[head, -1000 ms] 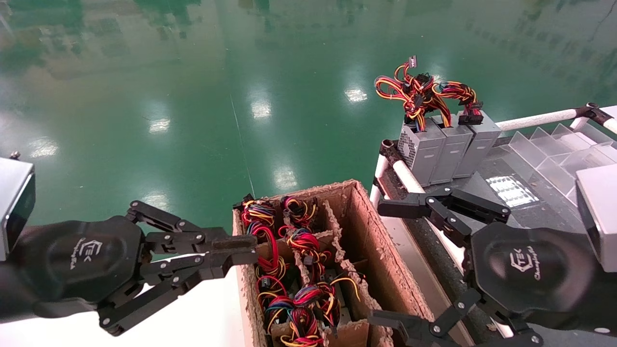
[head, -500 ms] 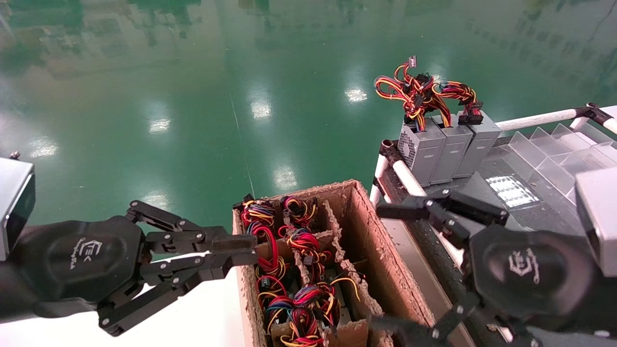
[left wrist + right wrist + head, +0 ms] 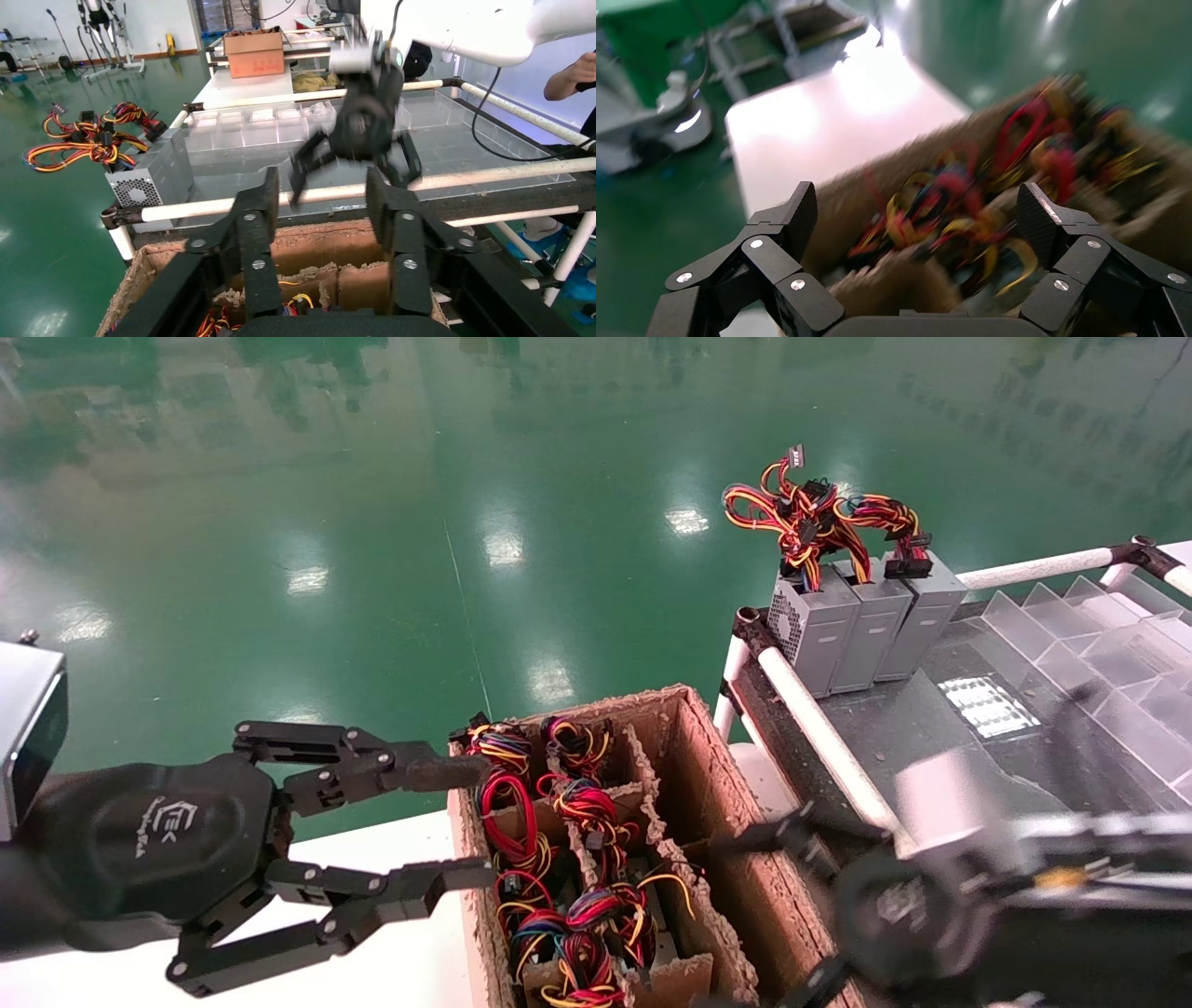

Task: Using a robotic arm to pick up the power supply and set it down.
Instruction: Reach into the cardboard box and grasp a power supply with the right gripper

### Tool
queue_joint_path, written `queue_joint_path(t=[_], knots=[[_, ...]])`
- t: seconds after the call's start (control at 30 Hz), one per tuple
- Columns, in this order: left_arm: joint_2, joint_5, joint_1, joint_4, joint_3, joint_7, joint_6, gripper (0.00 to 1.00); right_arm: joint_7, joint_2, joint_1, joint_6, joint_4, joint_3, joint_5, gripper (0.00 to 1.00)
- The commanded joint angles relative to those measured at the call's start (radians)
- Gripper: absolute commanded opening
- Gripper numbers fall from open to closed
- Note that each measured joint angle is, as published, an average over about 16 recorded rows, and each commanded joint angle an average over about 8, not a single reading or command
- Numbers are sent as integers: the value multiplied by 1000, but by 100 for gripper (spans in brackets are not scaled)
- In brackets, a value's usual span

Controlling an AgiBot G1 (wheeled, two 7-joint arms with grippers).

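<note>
Left gripper (image 3: 461, 822): we see it at the near-left edge of the cardboard box (image 3: 708, 775), jaws partly open and holding nothing; one finger reaches the box's far-left corner, the other lies along its left wall lower down.
Same gripper, left wrist view (image 3: 320, 200): we see both fingers framing the box's far wall, partly apart, with nothing between them.
Right gripper (image 3: 792, 905): we find it low at the box's right side, blurred in the head view; in the right wrist view (image 3: 916, 214) its jaws stand wide open above the box, empty.
Power supplies in the box (image 3: 582, 905): we see only their red, yellow, blue and black wire bundles rising from the cardboard compartments; the grey bodies are mostly hidden.
Power supplies on the desk (image 3: 861, 621): three grey units stand upright side by side at the far-left corner of the desk (image 3: 931, 728), touching each other, their wires (image 3: 815, 519) bunched on top.
Clear dividers (image 3: 1099, 635): we see them on the desk to the right of the three units.
Rail (image 3: 819, 738): a white tube runs along the desk's left edge, between desk and box.
Floor (image 3: 372, 523): glossy green.
</note>
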Motion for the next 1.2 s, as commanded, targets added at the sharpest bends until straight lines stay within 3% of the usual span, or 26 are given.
queue_joint_path(t=[0.03,0.5,0.83,1.2], knots=[[0,0,0,0,0,0,0,100,29,-17,19,-11,7,-37,-53,100],[0,0,0,0,1,0,0,100,43,-184,69,-53,-74,-165,-139,100],[0,-1,0,0,1,1,0,100,-28,-280,94,-2,-165,-206,-214,100],[-1,-1,0,0,2,1,-1,100,-81,-347,117,39,-265,-203,-225,100]])
